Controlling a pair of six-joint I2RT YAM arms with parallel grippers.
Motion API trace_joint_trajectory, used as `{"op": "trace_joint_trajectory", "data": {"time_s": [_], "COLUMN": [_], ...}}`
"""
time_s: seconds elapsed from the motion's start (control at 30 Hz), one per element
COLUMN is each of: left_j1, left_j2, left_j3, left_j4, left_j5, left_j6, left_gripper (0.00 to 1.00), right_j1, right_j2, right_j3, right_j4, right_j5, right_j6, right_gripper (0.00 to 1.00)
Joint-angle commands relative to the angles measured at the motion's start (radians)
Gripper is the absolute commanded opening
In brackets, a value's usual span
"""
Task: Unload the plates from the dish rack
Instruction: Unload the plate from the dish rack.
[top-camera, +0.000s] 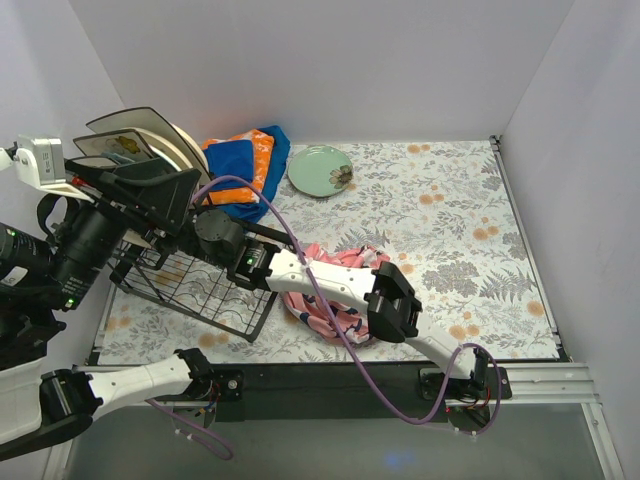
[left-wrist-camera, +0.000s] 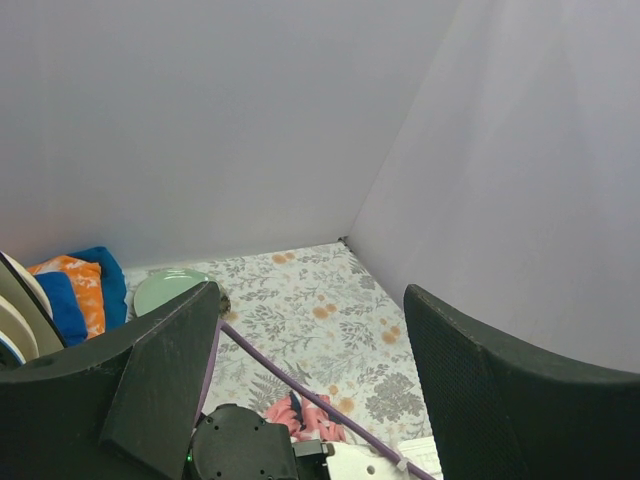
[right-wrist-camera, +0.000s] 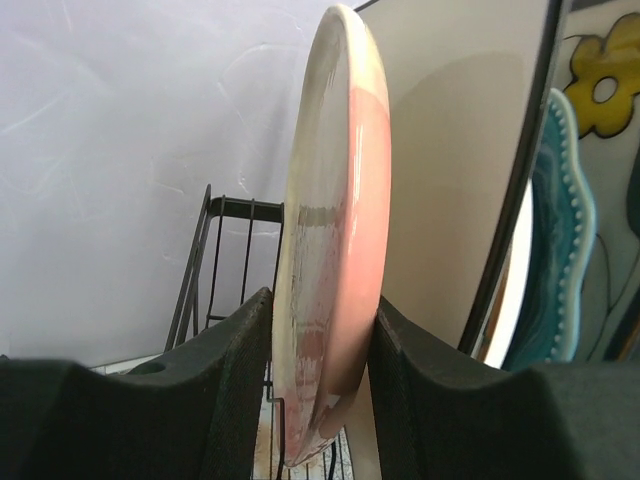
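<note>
A floral table cover (top-camera: 450, 230) is lying across the whole work surface. A pink striped cloth (top-camera: 322, 312) is sitting crumpled near its front edge. Blue and orange cloths (top-camera: 245, 165) are resting folded by the white back wall (top-camera: 330, 60), possibly two separate pieces.

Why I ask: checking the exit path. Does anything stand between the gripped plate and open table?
A wire side of the dish rack stands beside the cream-and-pink plate; the pink cloth lies on the table nearby.

Six plates (top-camera: 320, 170), one dish rack (top-camera: 190, 285)
</note>
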Motion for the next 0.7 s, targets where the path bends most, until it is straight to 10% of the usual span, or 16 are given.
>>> {"op": "trace_joint_trajectory", "data": {"time_s": [0.0,0.43,0.67], "left_j1": [0.003,0.005,0.003], "left_j2": [-0.006,-0.021,-0.018], "left_j3": [-0.006,-0.03,-0.025], "left_j4": [0.0,0.013,0.012], "left_j5": [0.017,0.017,0.011], "left_j6": [0.011,0.009,0.014], "left_gripper": [0.73,0.73,0.73], "right_j1": [-0.011,-0.014,-0.016], "right_j2": [0.023,0.033,0.02], "right_j3": [0.038,0.04,0.029], "right_j4": [0.038,0.076,0.114], "right_j5": [0.022,0.0,-0.004], "right_j6": [-0.023,-0.066,-0.081], "right_gripper": [0.47,0.29,0.01]}}
